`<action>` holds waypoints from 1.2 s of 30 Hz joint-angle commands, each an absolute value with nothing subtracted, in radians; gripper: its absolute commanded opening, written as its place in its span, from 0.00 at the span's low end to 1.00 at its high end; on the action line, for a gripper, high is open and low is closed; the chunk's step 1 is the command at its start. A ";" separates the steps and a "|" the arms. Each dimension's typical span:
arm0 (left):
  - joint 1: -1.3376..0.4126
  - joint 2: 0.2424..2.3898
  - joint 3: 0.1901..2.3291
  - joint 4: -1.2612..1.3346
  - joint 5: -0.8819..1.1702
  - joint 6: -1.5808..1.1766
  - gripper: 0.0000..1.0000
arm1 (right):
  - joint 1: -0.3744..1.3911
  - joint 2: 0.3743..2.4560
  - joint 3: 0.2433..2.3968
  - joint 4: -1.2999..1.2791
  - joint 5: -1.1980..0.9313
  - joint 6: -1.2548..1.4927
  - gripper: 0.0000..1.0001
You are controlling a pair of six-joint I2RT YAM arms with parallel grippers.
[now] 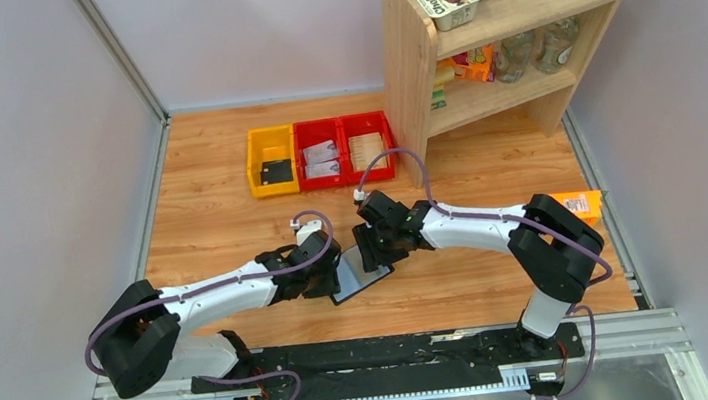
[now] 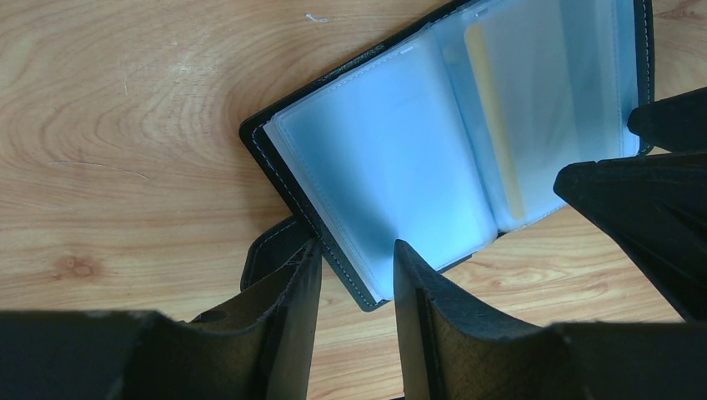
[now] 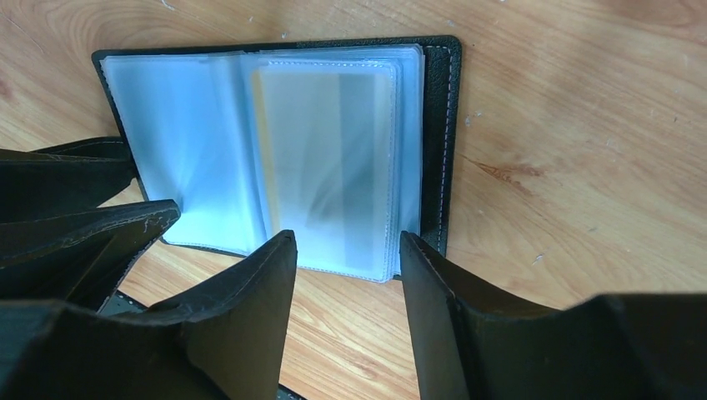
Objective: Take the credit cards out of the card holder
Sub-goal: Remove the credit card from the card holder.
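The black card holder [image 1: 363, 277] lies open on the table between my two grippers, its frosted blue sleeves [image 2: 392, 158] facing up. One card [image 3: 325, 158] shows dimly inside a right-hand sleeve, with a yellow edge [image 2: 496, 125] and a grey band. No black credit card shows in the holder. My left gripper [image 2: 357, 250] is partly closed and straddles the holder's near corner, one finger by the strap tab [image 2: 265, 250]. My right gripper [image 3: 346, 237] is open at the near edge of the right-hand sleeves, holding nothing.
A yellow bin [image 1: 255, 161] with a flat black item and two red bins [image 1: 342, 126] with whitish cards stand at the back. A wooden shelf [image 1: 411, 73] with cups and bottles stands at the back right. An orange carton [image 1: 580, 202] lies at the right edge.
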State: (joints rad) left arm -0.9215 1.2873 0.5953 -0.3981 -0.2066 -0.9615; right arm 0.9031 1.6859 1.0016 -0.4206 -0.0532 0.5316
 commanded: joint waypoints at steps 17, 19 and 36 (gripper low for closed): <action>-0.925 1.325 0.595 -0.347 -0.163 -0.963 0.45 | 0.916 1.618 1.020 -0.311 -0.232 0.520 0.41; -0.925 1.325 0.595 -0.345 -0.164 -0.965 0.45 | 0.919 1.612 1.020 -0.299 -0.256 0.520 0.41; -0.923 1.039 0.456 -0.325 -0.267 -1.064 0.47 | 0.917 1.634 0.986 -0.232 -0.276 0.538 0.44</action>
State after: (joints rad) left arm -0.9215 1.1378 0.4751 -0.3145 -0.2119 -1.0107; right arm 0.9123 1.6447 0.9951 -0.2676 -0.3141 0.5312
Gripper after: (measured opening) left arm 0.460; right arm 0.447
